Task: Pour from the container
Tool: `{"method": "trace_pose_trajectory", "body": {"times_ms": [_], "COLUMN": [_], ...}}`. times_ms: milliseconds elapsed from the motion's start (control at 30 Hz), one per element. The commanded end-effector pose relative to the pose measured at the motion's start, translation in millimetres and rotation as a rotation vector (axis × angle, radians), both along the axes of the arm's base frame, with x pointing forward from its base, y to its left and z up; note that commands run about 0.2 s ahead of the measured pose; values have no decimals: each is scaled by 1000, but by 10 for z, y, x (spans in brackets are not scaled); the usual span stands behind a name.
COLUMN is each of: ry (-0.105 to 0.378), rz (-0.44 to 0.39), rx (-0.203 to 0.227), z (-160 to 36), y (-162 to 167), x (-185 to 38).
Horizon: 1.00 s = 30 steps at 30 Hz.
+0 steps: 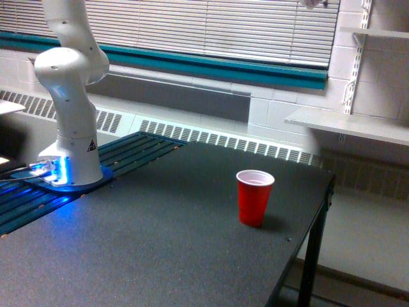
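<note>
The white arm's base (69, 167) stands at the table's (160, 256) far left. A red cup (254, 197) sits upright toward the right edge. Gripper and clear container are out of view, so the grip cannot be told.

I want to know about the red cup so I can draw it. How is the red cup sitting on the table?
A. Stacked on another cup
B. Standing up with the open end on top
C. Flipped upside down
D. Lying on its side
B. The red cup stands upright by itself on the dark table, with its white inside showing at the open rim on top.
</note>
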<state>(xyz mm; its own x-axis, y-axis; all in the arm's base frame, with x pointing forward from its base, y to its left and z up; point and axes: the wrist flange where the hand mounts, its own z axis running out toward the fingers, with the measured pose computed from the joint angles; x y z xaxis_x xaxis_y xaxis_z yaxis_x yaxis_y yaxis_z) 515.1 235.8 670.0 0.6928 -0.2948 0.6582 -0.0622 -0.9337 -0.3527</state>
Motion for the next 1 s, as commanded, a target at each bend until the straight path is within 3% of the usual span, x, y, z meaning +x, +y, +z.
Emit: {"method": "trace_pose_trajectory", "body": {"times_ms": [33, 167, 567, 733, 1000], "ry": [100, 124, 101, 110, 139], "rz": [3, -9, -68, -101, -152], "rx": [-42, -41, -65, -49, -60], "z": [-493, -731, -952, -1070, -1298], "y": [172, 181, -117, -282, -620], "x": [-93, -92, -26, -53, -151]}}
